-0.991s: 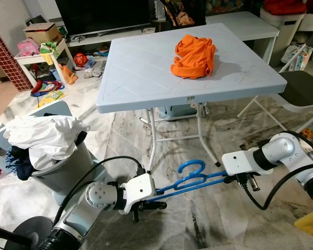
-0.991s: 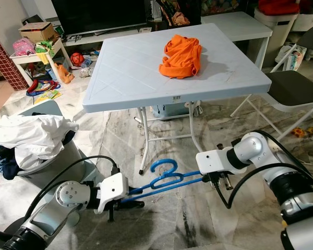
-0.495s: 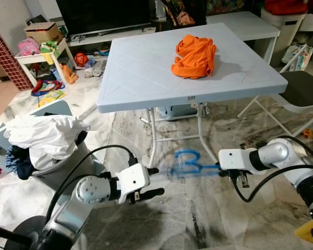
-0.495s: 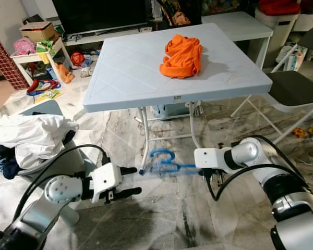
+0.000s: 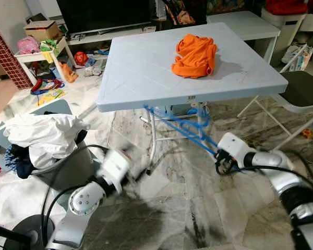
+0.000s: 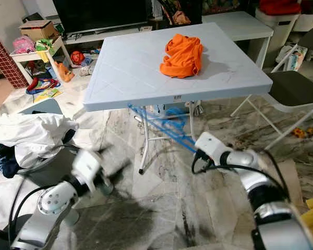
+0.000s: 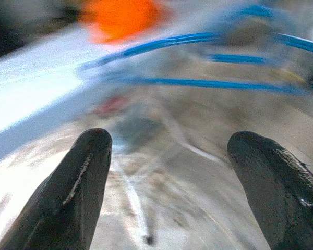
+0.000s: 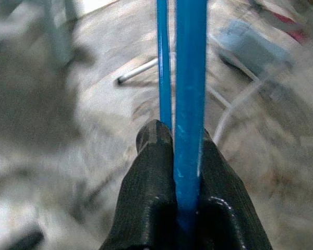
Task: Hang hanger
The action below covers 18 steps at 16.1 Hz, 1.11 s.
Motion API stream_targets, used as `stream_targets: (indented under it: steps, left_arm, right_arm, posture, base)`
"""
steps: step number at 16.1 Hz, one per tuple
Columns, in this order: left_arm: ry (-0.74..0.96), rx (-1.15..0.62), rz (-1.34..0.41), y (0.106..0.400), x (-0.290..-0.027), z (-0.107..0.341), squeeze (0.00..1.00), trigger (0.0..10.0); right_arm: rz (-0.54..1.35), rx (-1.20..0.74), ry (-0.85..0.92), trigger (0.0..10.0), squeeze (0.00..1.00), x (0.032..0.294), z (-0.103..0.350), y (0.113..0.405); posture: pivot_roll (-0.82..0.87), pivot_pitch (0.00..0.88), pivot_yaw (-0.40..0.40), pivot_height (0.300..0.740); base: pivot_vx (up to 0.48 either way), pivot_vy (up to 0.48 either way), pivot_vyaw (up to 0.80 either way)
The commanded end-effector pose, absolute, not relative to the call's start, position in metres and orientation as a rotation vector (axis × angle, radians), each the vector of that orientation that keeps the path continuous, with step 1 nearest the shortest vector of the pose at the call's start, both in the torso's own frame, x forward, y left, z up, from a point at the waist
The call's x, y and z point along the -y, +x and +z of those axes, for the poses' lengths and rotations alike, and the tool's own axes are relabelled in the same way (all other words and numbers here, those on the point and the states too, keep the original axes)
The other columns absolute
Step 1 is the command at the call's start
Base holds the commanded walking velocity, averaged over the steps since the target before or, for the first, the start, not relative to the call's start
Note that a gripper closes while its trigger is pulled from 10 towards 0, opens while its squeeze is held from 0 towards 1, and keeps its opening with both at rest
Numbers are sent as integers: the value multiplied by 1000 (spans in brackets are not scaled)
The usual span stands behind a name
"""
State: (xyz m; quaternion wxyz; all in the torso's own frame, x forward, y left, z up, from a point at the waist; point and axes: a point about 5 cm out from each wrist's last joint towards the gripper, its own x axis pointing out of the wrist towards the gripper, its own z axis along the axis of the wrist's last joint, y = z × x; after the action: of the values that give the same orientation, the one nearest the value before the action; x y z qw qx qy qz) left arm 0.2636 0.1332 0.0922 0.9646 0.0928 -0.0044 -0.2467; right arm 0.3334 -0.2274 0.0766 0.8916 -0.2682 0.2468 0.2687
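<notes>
Nearest me, low over the marble floor [image 5: 198,208], the left gripper [image 7: 169,172] hangs with its two black fingers [image 7: 78,177] spread wide and nothing between them; from the head cameras that arm is a blur beside the grey laundry bin [image 5: 68,172] heaped with white and dark clothes [image 5: 41,138]. A little farther on, to the right, the right gripper [image 8: 176,172] has its fingers pinched tight on one end of the blue hanger [image 5: 180,127], the blue bar running straight up out of the clamp in the wrist camera. The hanger slants up and away from that grip toward the near edge of the pale blue folding table [image 5: 146,67], its far end reaching just under the tabletop by the table's white legs [image 5: 152,140]; it is smeared with motion, so I cannot tell whether it touches the table. It looks to me like a thin plastic hanger: light, fairly stiff but springy, and smooth enough to twist in a two-finger pinch. Held by one tip like this, I'd expect it to swing and wobble; a hold nearer the neck below the hook would probably steady it for hooking onto anything. On the tabletop beyond lies a crumpled orange garment [image 5: 194,54], well apart from the hanger. Past that are a dark folding chair [image 5: 302,88] to the right, a low white shelf [image 5: 41,54] cluttered with toys to the left, and a dark TV [image 5: 101,13] at the back.
</notes>
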Motion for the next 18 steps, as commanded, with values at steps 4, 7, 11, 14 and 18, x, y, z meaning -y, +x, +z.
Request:
stream_targets:
  steps: [4,7,11,14,18]
  left_arm:
    - [59,-8,-182,263,-153,93,1000,10000]
    - [-15,-49,-106,262,-156,89,1000,10000]
    - [-80,-119,-135,269,-149,87,0,10000]
    - [-118,-136,-132,272,-148,87,0,10000]
    - [-151,-137,-172,275,-143,90,0,10000]
  right_arm:
    - [188,-402,-155,10000,0,212,77,326]
    - [35,-329,-60,10000,0,193,73,305]
    - [-72,-356,-7,10000,0,186,73,293]
    - [-108,-364,-16,10000,0,191,76,293]
    - [-134,-362,-25,10000,0,193,82,295]
  posture:
    - [-136,0,91,740]
    - [-123,0,100,740]
    - [-126,0,104,740]
    - [-133,0,103,740]
    - [-136,0,104,740]
  base:
    - [0,0,0]
    - [0,0,0]
    - [0,0,-183]
    - [0,0,-267]
    - [0,221,-400]
